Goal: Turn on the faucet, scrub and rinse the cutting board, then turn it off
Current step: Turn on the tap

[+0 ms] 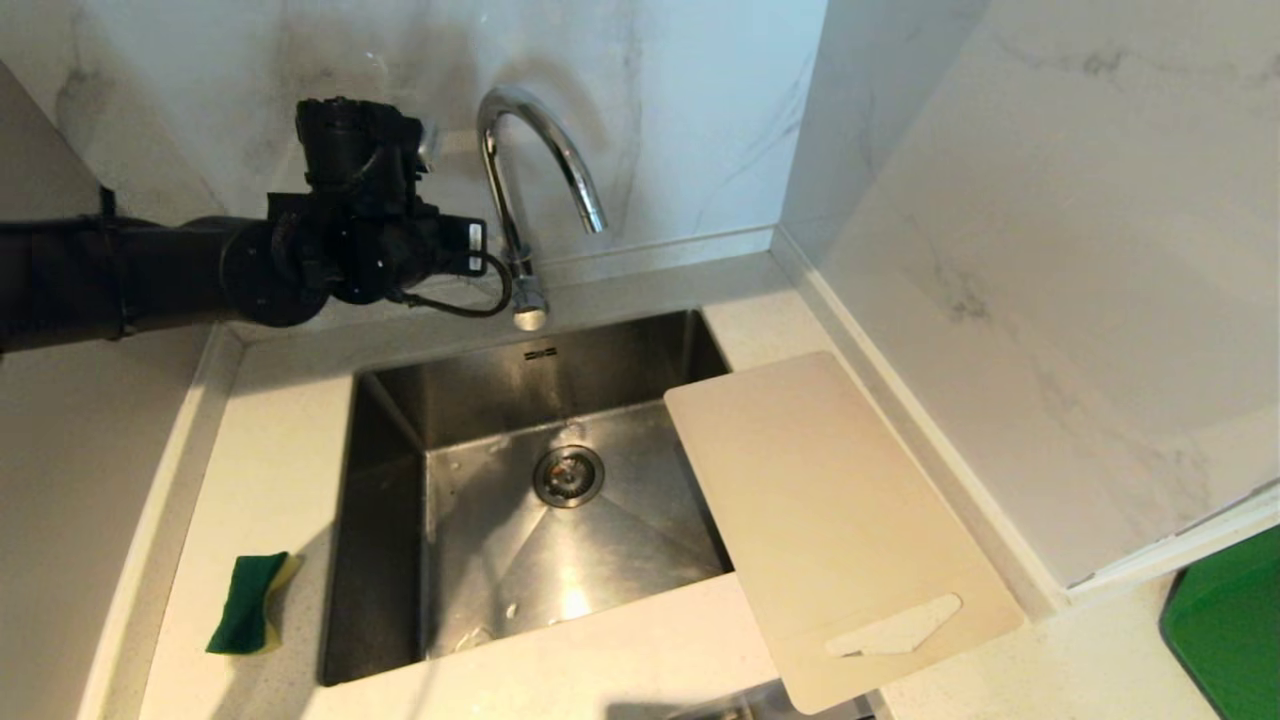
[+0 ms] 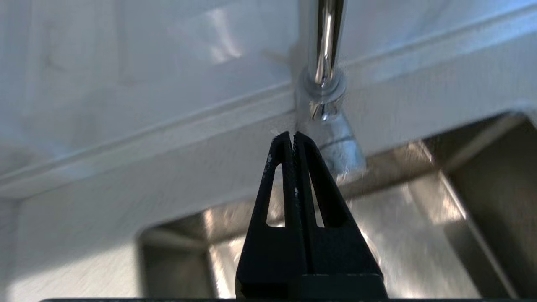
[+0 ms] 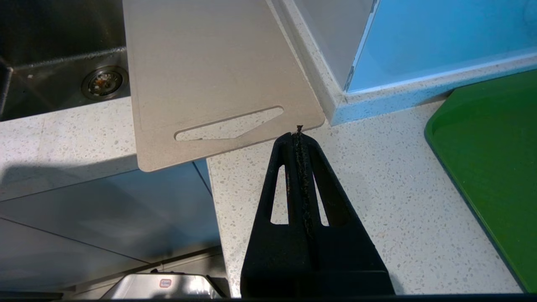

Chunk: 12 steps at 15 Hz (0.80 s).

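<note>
The left gripper (image 2: 293, 135) has its two fingers pressed flat together, holding nothing. I think this is on purpose: a thin closed tip can push a small lever more easily than open fingers can. Just beyond the fingertips, a little to one side in the left wrist view, stands the base of the faucet (image 2: 325, 105), near but not clearly touching. The thin side lever I cannot make out with certainty. No water runs from the spout, so the first step, turning the tap on, seems not yet done.

The right gripper (image 3: 297, 133) is closed too, with nothing between the fingers, and hangs well above the speckled counter (image 3: 377, 201). Just ahead of its tip lies the handle end of the cutting board (image 3: 209, 75), flat, its far part reaching over the edge of the sink (image 1: 390, 480). Probably it waits there for rinsing. The sponge (image 1: 248, 602) lies well apart, on the counter across the sink from the board. Beside the right gripper a green tray (image 3: 495, 167) is partly seen.
</note>
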{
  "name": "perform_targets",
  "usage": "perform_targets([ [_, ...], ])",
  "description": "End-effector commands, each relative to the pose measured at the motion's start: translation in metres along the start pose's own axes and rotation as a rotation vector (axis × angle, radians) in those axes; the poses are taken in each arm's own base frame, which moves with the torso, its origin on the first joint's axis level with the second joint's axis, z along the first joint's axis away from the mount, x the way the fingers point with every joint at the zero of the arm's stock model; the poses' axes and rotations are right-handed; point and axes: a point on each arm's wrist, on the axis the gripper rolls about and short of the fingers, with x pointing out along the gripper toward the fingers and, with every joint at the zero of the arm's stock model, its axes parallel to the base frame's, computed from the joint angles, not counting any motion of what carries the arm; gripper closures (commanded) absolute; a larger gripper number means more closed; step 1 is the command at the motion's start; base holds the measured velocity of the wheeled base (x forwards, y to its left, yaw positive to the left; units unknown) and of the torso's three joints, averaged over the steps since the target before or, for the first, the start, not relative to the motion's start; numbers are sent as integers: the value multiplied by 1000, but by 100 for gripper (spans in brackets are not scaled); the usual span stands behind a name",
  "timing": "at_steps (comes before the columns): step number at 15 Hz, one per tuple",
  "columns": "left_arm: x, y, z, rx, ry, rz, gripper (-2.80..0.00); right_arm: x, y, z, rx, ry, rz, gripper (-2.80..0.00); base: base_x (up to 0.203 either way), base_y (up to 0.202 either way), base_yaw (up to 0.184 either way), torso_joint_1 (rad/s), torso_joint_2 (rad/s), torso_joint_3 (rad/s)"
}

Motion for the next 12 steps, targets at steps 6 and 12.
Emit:
perform_targets([
  [6, 43, -8, -41, -32, -45, 20, 0, 0, 0, 0, 0, -1, 0, 0, 0, 0, 0, 0, 0, 0],
  [12, 54, -11, -56, -39, -31, -25, 0, 0, 0, 0, 0, -1, 1, 0, 0, 0, 0, 0, 0, 0],
])
